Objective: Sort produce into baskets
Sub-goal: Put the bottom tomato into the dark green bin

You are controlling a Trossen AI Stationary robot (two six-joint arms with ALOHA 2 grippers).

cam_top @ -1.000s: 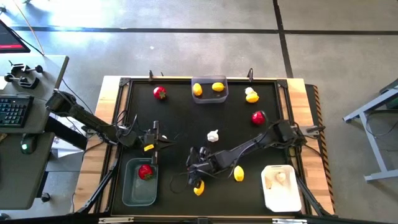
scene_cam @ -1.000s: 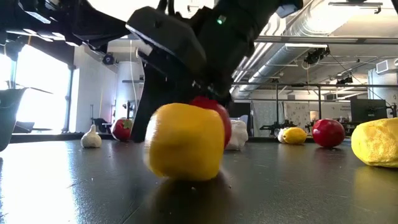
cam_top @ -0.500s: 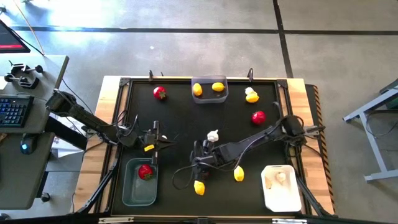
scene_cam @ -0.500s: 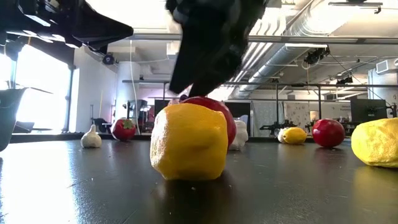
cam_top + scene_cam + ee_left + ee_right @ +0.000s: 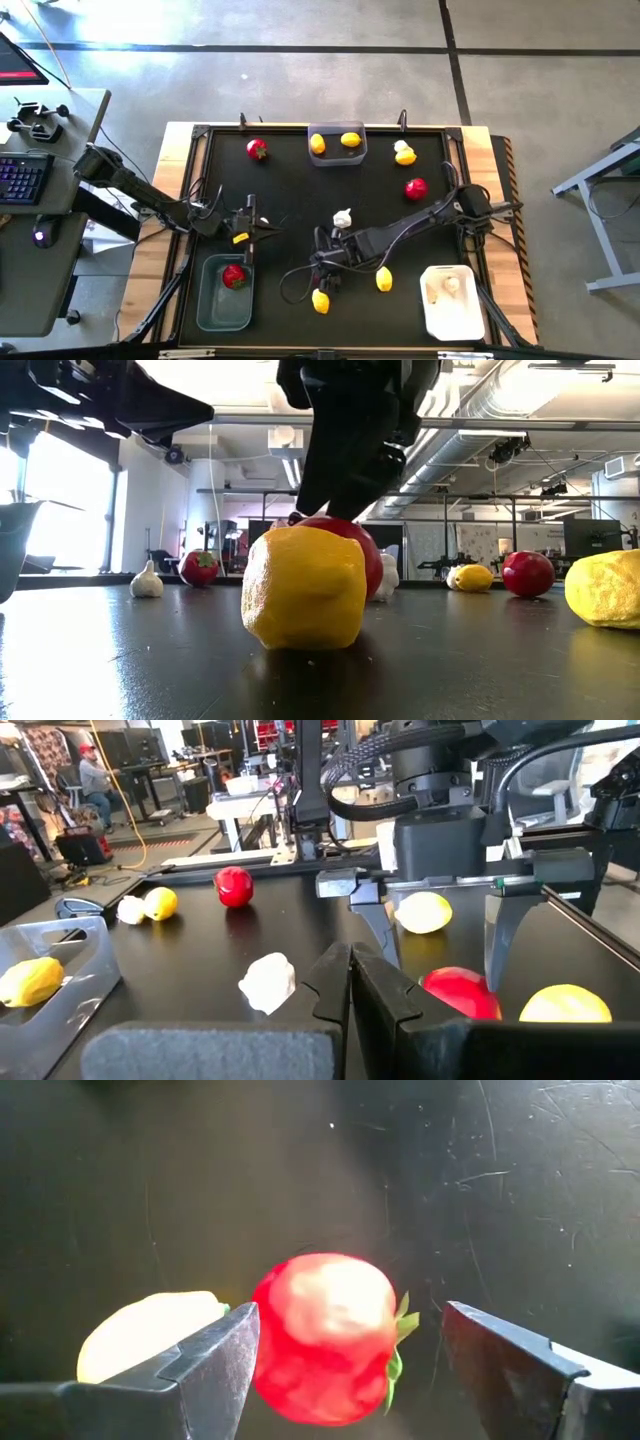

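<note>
A red fruit (image 5: 325,1335) with a green top lies on the black table near its near edge. Beside it lies a yellow lemon (image 5: 320,300). My right gripper (image 5: 347,1320) hangs open above the red fruit, one finger on either side and clear of it; the left wrist view shows this gripper (image 5: 440,945) above the same fruit (image 5: 460,995). In the high view the gripper hides the fruit. My left gripper (image 5: 262,229) is shut and empty, hovering by the far end of the left grey basket (image 5: 205,300), which holds one red fruit (image 5: 234,276).
A second lemon (image 5: 383,280) and a garlic bulb (image 5: 342,217) lie close by. Two red fruits (image 5: 415,188) (image 5: 257,149) sit farther back. The far grey basket (image 5: 337,160) holds two lemons. The white basket (image 5: 470,320) at near right holds garlic. A lemon and a garlic bulb (image 5: 404,152) sit far right.
My right gripper has risen from low over the lemon and the red fruit and tipped less steeply, staying open. The lemon has rocked a little and lies still.
</note>
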